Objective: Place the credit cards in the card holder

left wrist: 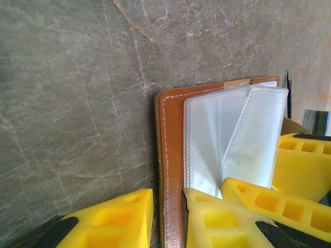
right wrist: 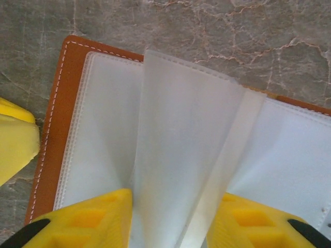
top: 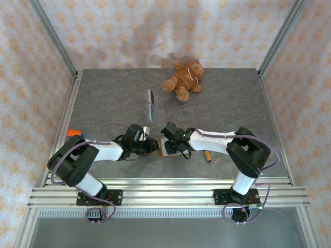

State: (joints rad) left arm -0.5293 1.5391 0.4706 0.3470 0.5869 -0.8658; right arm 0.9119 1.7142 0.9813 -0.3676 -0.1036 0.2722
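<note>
The card holder (left wrist: 173, 134) lies open on the grey table, brown leather cover down and its clear inner sleeves (right wrist: 181, 134) standing up. My left gripper (left wrist: 168, 195) is part open around the edge of the leather cover, one yellow finger on each side. My right gripper (right wrist: 176, 199) has its yellow pads against both sides of the raised sleeves. In the top view both grippers (top: 153, 146) (top: 167, 146) meet at the card holder (top: 163, 152) near the front middle. The credit cards (top: 150, 103) lie in a small stack farther back, apart from both grippers.
A brown teddy bear (top: 183, 78) sits at the back of the table. A small orange-brown object (top: 208, 155) lies by the right arm, and an orange item (top: 75, 133) sits at the left edge. Patterned walls enclose the table.
</note>
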